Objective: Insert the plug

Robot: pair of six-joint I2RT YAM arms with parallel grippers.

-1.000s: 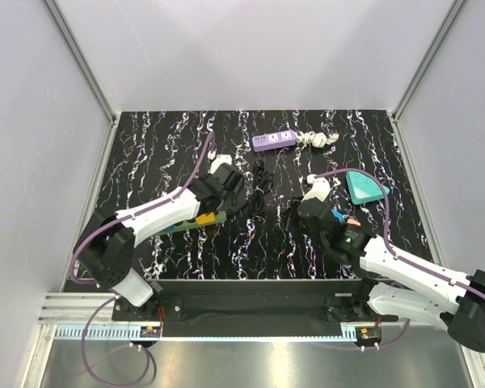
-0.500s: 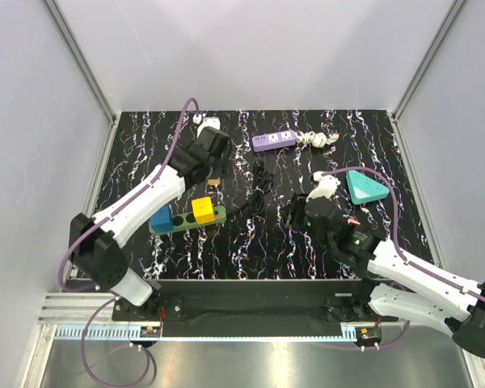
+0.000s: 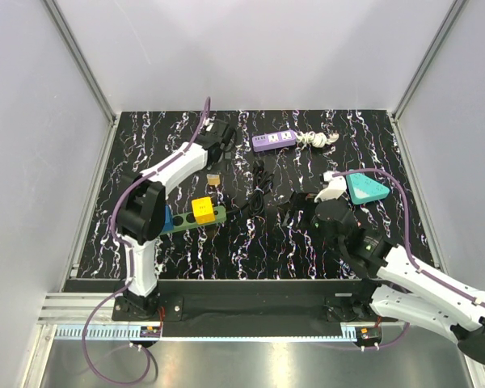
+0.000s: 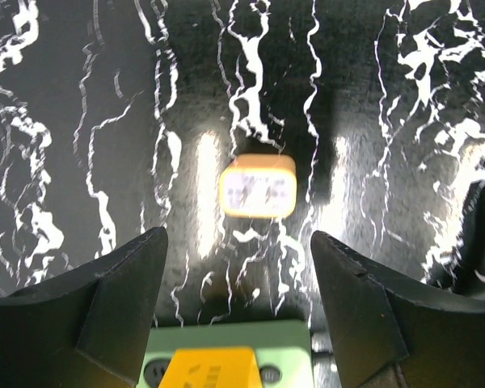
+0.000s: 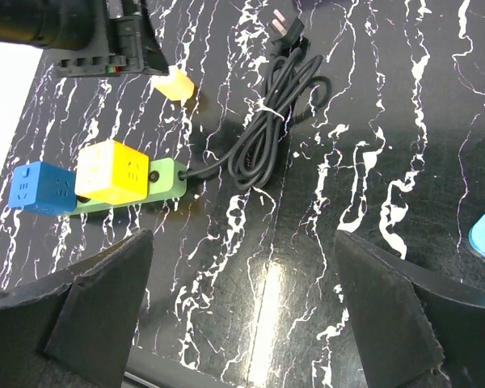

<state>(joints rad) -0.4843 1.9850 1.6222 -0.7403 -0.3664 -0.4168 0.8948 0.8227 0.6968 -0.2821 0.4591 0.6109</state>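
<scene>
tabletop (image 3: 372, 137) black, white-veined; walls (image 3: 250, 48) grey

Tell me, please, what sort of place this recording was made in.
Probably a lab robot test cell: grey panel walls in aluminium framing, a black marbled tabletop, and a green power strip and purple power strip laid out.

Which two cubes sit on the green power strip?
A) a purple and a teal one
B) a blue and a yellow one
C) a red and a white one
B: the right wrist view shows a blue cube and a yellow cube on the green power strip.
</scene>
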